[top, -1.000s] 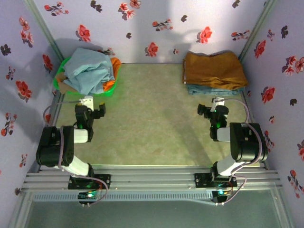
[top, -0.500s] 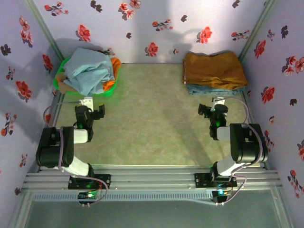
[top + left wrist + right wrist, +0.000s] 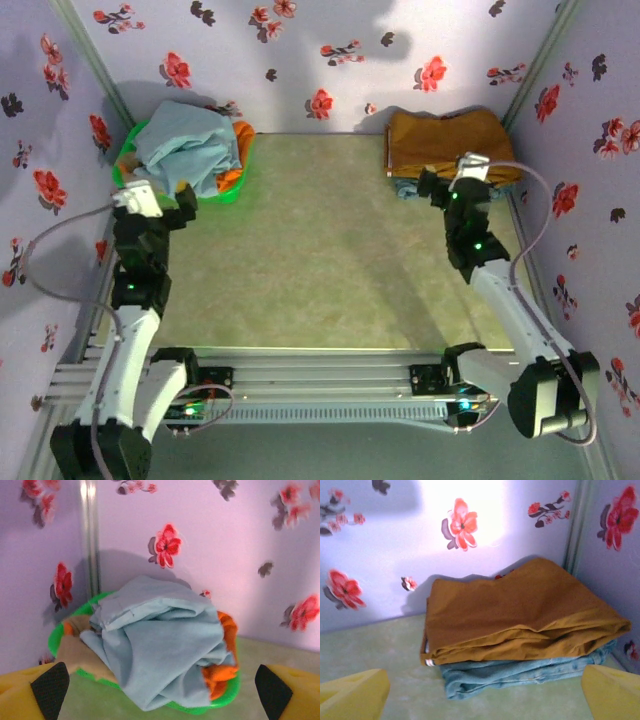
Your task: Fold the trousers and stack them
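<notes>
Trousers (image 3: 160, 640): pale sky-blue, plain soft cloth. Were unfolded, crumpled into loose heap. Sat piled in green basket (image 3: 216, 195) at far-left corner, against wall, folds draping over basket's near rim.

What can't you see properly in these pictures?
1. Left wrist view: the trousers lie bunched in the green basket, so legs and waist cannot be told apart.
2. Same view: the orange cloth and the beige cloth peek out; the trousers hide the rest.
3. Right wrist view: the mustard garment covers most of the blue garment beneath it.
</notes>
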Motion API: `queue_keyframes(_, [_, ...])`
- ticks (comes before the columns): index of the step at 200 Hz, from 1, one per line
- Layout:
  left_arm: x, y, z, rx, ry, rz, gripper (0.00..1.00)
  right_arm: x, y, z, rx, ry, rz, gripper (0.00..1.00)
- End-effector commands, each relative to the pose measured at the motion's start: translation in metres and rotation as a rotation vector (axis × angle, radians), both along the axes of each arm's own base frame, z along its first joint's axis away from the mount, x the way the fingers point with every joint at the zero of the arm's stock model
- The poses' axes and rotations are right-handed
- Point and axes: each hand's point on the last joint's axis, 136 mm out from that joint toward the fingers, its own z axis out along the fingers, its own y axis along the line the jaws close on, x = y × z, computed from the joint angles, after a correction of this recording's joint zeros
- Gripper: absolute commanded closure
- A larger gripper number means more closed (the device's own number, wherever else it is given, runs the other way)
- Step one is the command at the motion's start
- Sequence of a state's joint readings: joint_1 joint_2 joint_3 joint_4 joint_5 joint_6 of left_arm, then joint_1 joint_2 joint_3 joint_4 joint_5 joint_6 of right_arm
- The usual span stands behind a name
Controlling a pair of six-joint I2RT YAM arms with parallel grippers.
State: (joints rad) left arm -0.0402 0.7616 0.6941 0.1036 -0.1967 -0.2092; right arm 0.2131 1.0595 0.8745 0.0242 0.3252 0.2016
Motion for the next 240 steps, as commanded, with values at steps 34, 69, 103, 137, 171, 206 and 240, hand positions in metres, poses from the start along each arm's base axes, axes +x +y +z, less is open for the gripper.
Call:
queue_keyframes(34, [-0.077,0.004,0.053,-0.384,-0.072,0.014,0.00,-0.036,0.018,-0.025,0.418,0.176,0.060,0.01])
queue_keyframes(69, [-0.070,-0.008,0.046,-0.371,0.132,-0.019,0.00,-0.036,0.043,-0.056,0.428,0.353,0.167,0.07])
queue_keyframes(103, [-0.031,-0.010,0.013,-0.305,0.469,0.017,0.00,-0.035,0.057,-0.073,0.473,0.406,0.208,0.07])
queue_keyframes(137, [0.006,-0.009,-0.015,-0.237,0.631,0.038,0.00,-0.030,0.065,-0.080,0.478,0.410,0.244,0.05])
queue_keyframes(171, [0.052,0.005,-0.034,-0.143,0.715,0.153,0.00,-0.016,0.076,-0.100,0.494,0.448,0.283,0.03])
queue_keyframes(206, [0.109,0.005,-0.051,0.007,0.837,0.205,0.00,-0.002,0.091,-0.111,0.528,0.454,0.336,0.03])
queue_keyframes(240, [0.168,-0.014,-0.073,0.129,0.921,0.167,0.00,0.009,0.094,-0.125,0.533,0.480,0.335,0.01])
